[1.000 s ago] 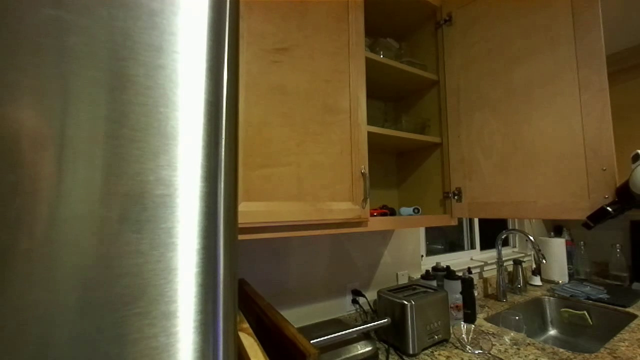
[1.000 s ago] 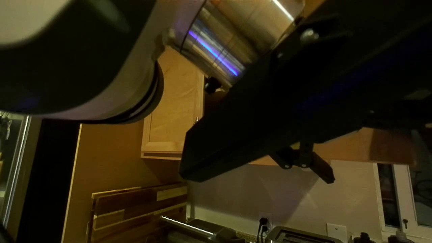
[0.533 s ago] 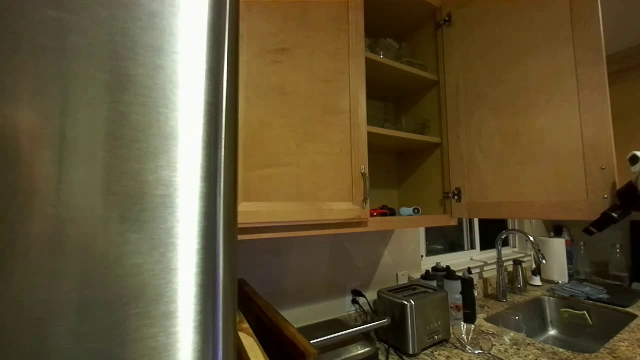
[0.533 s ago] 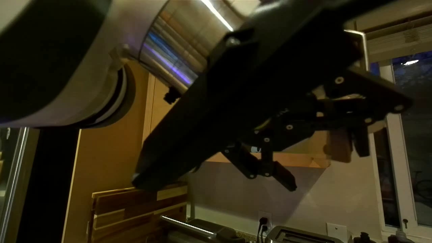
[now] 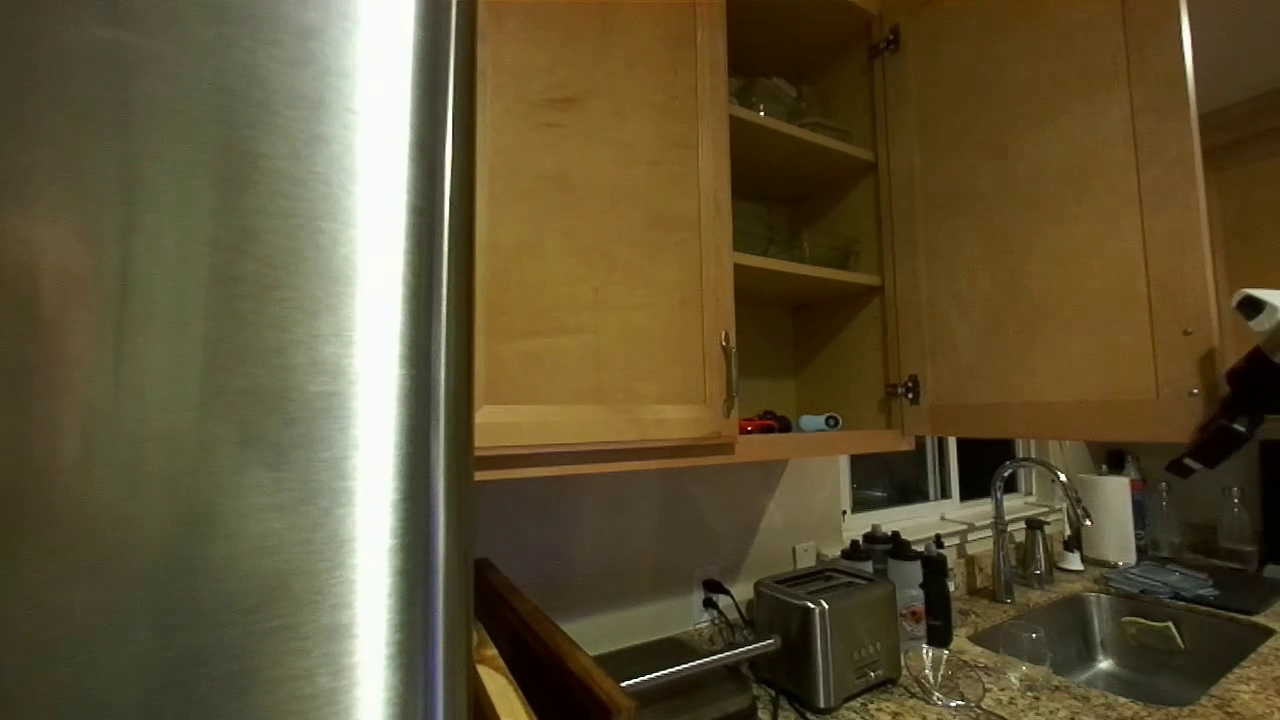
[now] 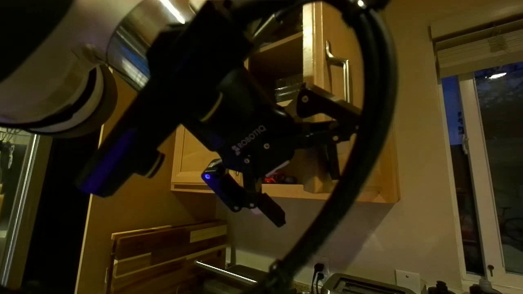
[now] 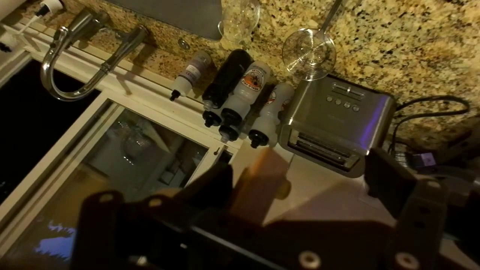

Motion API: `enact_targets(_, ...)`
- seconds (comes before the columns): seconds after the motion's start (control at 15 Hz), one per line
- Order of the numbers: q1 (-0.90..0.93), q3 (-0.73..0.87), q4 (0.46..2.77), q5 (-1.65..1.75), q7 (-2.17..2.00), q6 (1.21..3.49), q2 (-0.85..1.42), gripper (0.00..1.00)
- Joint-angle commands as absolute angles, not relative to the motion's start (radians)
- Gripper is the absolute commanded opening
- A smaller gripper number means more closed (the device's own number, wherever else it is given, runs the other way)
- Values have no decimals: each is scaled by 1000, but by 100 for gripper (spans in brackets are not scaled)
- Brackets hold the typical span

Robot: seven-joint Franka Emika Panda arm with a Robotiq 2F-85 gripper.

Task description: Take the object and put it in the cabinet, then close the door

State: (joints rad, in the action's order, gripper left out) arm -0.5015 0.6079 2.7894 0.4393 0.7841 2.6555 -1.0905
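While the gripper [image 6: 306,195] stands with fingers [image 7: 215,183] apart, the door [image 5: 1040,220], swung out from the cabinet [image 5: 840,365], shows its lower corner between those fingers in wrist view, contact unclear, long axis vertical, free edge outward.

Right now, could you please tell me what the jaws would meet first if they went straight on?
Probably the open cabinet door: in the wrist view, what looks like its lower end shows between the spread jaws, with the wall beyond, though depth is unclear.
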Motion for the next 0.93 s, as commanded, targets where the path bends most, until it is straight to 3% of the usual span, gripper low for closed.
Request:
enact_targets(0.0,-416,524,2789,412,830,2552,-1174,100)
enact_targets(0.53,-294,415,2787,401,868,2275,-1333,100)
enact_targets(0.87,-126,462,2784,396,979,2303,-1336,100)
